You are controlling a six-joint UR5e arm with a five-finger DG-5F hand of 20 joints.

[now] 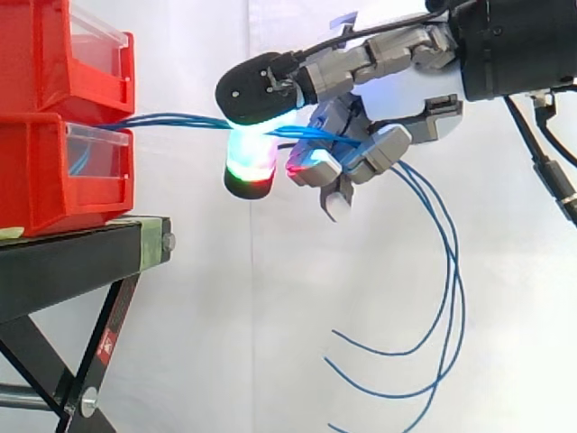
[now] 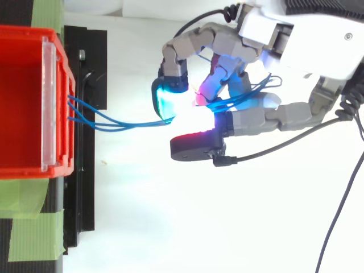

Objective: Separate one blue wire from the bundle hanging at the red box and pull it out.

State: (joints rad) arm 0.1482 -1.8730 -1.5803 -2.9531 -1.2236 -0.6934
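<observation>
Robot hand point(image 1: 397, 99) gripping a bundle of thin blue wires point(image 1: 171, 119) in mid-air beside two stacked red plastic bins point(image 1: 54, 171).

In the side view I see the hand reaching in from the right, its fingers curled closed round the wires and its thick fingertip pads point(image 1: 248, 162) glowing green, red and cyan. From the hand the wires stretch almost level leftward to the front of the lower bin, at its clear window. Their loose ends point(image 1: 446, 307) hang in long curves below the hand. I cannot tell whether one wire is held apart from the others. The bins stand on a black metal stand point(image 1: 81, 262), with green tape strips point(image 2: 28, 227) in the top view.
</observation>
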